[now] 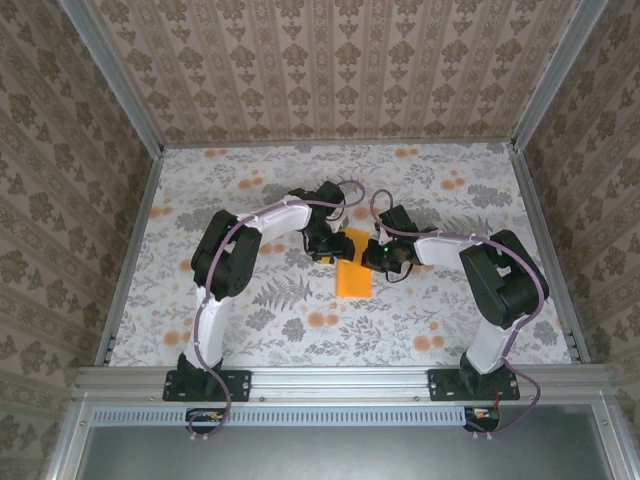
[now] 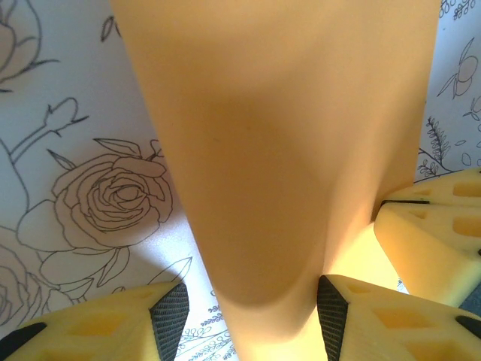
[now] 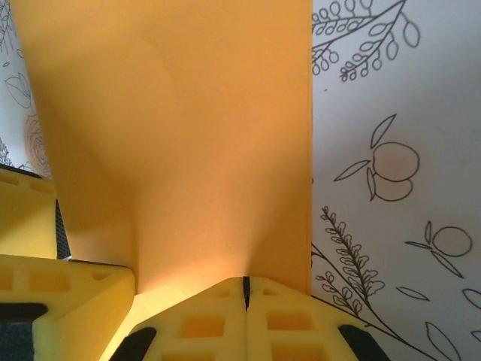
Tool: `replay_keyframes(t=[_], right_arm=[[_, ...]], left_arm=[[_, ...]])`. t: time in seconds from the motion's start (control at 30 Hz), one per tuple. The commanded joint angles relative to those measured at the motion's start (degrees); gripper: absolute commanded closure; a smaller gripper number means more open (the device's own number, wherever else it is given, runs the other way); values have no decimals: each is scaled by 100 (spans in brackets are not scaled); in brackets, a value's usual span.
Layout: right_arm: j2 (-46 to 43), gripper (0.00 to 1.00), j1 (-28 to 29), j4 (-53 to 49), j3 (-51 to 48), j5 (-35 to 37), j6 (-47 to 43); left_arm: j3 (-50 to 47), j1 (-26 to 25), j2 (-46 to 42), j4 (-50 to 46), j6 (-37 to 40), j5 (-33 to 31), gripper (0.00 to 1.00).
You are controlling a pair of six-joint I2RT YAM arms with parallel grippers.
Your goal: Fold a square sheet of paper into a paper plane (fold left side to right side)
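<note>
1. Step in hand, as I judge it: the left-to-right fold of the square sheet of paper (image 1: 352,272). It lies on the floral table (image 1: 250,200) between my two wrists. From above it reads as a narrow strip, so one half seems laid over the other but not pressed flat.
2. Right gripper (image 3: 246,289): clenched, its finger faces meeting at a thin seam, pinching the orange edge that runs down into them.
3. Left gripper (image 2: 252,320): released, jaws standing apart astride a rounded bulge of the paper. A sliver of table shows between one pad (image 2: 171,323) and the sheet, so nothing is clamped there.
4. Next move, I reckon, calls for my right to hold the matched edges fast while my left presses the bulge down into a sharp crease. A slip would skew the fold.
5. Overhead view gives the sheet's outline and both arms converging on it. Wrist views add what it cannot settle: the pinch, the open gap and the soft, uncreased curve of the paper.
</note>
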Motion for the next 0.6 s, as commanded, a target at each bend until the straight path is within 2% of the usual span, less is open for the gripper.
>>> replay_keyframes(t=[0.0,0.23,0.37,0.4,0.53,0.57], right_arm=[[163,98,31,-425,93,245,-142],[306,98,33,-579,90,271,-196],[346,99,31,-598,120,239,-194],[359,99,40,-606,125,234,-188],[343,99,40,-640,130,239,-213],[343,99,40,-642,134,237,-214]], left_arm=[[-177,-186,467,340,158,-253,46],[-432,-62,-347,592,222,-333,41],[-824,54,-890,1025,127,-91,39],[-958,86,-1008,1173,53,38,41],[-1406,206,-1270,1680,-209,723,68],[-1472,219,-1309,1776,-243,835,71]])
